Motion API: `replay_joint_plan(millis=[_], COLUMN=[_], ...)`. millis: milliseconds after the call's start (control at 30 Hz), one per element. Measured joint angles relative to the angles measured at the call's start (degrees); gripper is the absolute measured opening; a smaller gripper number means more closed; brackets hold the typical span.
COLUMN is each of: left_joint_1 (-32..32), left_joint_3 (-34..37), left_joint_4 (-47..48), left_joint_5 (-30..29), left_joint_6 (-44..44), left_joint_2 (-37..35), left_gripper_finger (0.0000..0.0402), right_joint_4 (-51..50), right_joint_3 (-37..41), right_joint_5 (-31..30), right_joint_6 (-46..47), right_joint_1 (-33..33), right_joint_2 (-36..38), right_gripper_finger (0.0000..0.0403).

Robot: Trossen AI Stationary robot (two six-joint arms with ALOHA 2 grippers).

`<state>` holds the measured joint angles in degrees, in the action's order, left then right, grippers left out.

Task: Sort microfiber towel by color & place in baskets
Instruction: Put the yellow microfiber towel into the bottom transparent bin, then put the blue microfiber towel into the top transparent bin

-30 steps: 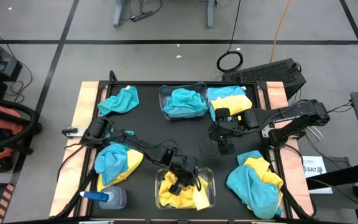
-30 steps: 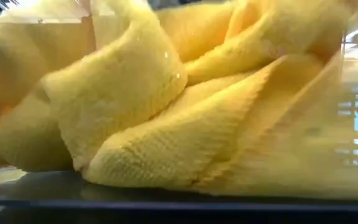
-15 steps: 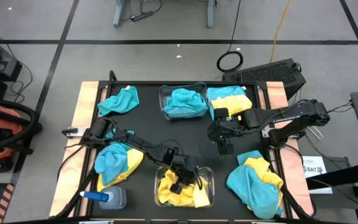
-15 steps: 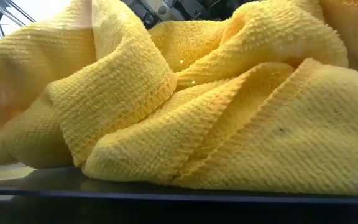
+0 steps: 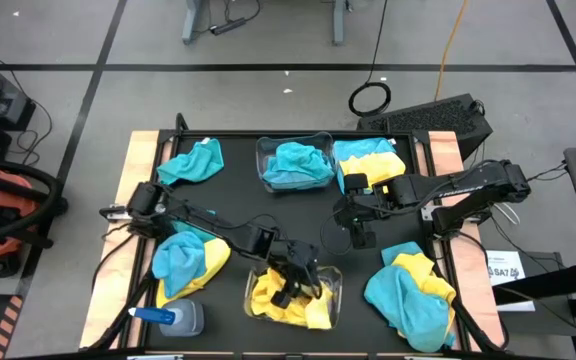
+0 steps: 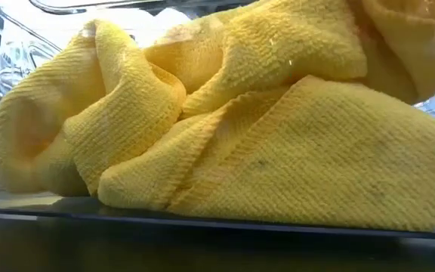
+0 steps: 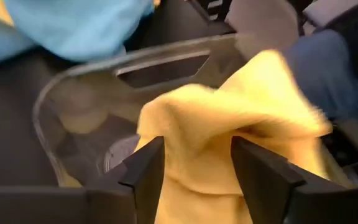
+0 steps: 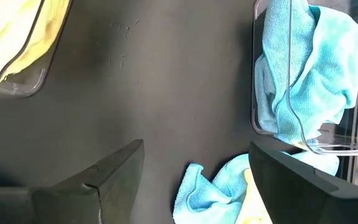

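Observation:
Yellow towels fill the clear basket at the table's near middle, and they fill the low view. My left gripper is over this basket, open, with a raised fold of yellow towel between its fingers. Turquoise towels lie in the far basket. My right gripper hangs open over the bare table middle with nothing in it. Mixed yellow and turquoise heaps lie at the near left, far right and near right. A lone turquoise towel lies far left. My left gripper has its fingers on either side of the yellow towel's raised fold, coming from above at a slant from the table's left. Whether the fingers touch the cloth, I cannot tell. The towel lies in the basket.
A clear spray bottle with a blue cap lies at the near left corner beside the mixed heap. The black mat shows bare between the two baskets. In the right wrist view the far basket's turquoise towels show through its clear wall.
My left gripper has risen a little over the near basket. The yellow towel in that basket has sunk and spread lower in the low view, and the basket's rim now shows above it.

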<state>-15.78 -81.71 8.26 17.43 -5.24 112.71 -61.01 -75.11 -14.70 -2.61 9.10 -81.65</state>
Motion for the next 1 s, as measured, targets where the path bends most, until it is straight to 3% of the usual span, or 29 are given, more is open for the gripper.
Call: replay_joint_plan(millis=[267,533,833,1000], left_joint_1=[-0.13,-0.41,-2.05,-3.77], left_joint_3=[-0.03,-0.09,0.13,3.96], left_joint_4=[8.67,28.15,56.32,63.31], left_joint_5=[-0.13,-8.25,-11.99,-12.15], left_joint_6=[-0.72,-1.06,10.56,15.42], left_joint_2=[-9.71,-19.39,-22.56,-22.56], left_gripper_finger=[0.0201,0.0201,0.0201,0.0200], right_joint_4=[0.24,1.09,2.82,3.51], right_joint_3=[0.00,0.00,0.00,0.00], right_joint_5=[0.00,-0.01,-0.02,-0.04], right_joint_6=[-0.28,-1.30,-2.84,-3.74], right_joint_1=[0.00,0.00,0.00,0.00], right_joint_2=[0.02,0.02,0.02,0.02], right_gripper_finger=[0.0281,0.0281,0.0281,0.0281])
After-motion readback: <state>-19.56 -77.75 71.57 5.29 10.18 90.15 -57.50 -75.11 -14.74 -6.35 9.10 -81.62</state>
